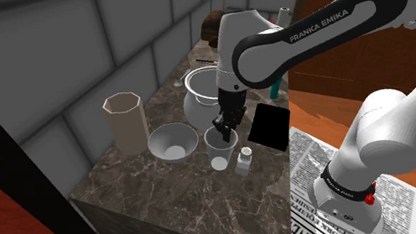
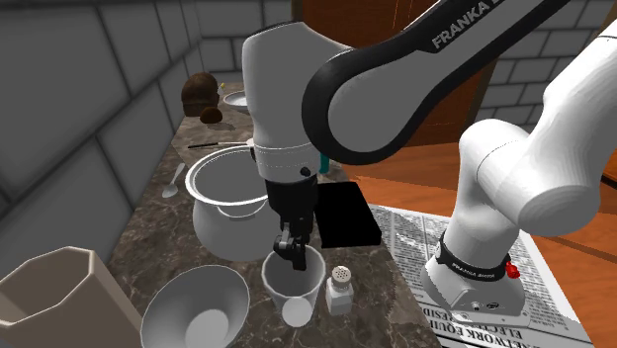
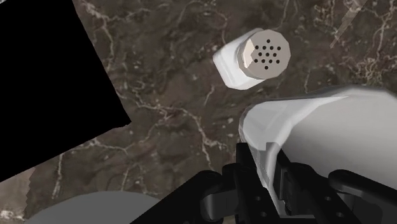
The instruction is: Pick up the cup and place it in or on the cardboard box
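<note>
A home kitchen, by the look of it: a dark marble worktop (image 1: 169,207) set against grey tiled walls (image 1: 60,49) carries a pot (image 2: 229,213), a bowl (image 1: 172,141), a spoon (image 2: 173,181), a cup (image 2: 282,287) and a perforated-top shaker (image 3: 254,58).

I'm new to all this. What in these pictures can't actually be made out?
- Teal object: shoulder view, mostly behind the arm; what it is stays unclear.
- Tan container: second exterior view, cut off by the lower left corner.
- Black slab: drawn flat black, no detail to identify it.
- Cup: wrist view, its far side runs off the edge, and the hand covers part of its wall.
</note>
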You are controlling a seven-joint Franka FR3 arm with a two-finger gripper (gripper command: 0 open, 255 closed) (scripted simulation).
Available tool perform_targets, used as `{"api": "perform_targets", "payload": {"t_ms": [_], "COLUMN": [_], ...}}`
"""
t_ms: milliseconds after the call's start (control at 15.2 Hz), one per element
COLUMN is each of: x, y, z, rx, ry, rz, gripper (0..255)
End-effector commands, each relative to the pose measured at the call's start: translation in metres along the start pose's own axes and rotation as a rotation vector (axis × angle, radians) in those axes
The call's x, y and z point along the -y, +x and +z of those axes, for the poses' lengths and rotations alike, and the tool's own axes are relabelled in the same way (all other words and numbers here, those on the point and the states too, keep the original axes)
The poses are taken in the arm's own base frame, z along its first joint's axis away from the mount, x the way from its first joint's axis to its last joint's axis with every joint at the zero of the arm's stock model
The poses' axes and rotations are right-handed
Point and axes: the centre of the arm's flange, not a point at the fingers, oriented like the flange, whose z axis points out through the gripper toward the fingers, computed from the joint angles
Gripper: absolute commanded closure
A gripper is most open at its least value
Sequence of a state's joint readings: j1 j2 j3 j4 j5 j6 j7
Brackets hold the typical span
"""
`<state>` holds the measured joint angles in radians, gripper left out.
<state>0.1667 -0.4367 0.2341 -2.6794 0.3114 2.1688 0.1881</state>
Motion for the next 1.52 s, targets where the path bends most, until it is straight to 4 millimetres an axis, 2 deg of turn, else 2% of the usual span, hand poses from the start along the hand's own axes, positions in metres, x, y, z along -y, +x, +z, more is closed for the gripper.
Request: {"api": "perform_targets", "payload": {"t_ms": [0, 1452], "x": [0.001, 0.015], "y": [-0.001, -0.014], "z": [-0.004, -0.119], "rx": [0.002, 0.002], "ry": [-0.001, -0.001], "rz": [0.0, 0.0], "gripper": [255, 255]}}
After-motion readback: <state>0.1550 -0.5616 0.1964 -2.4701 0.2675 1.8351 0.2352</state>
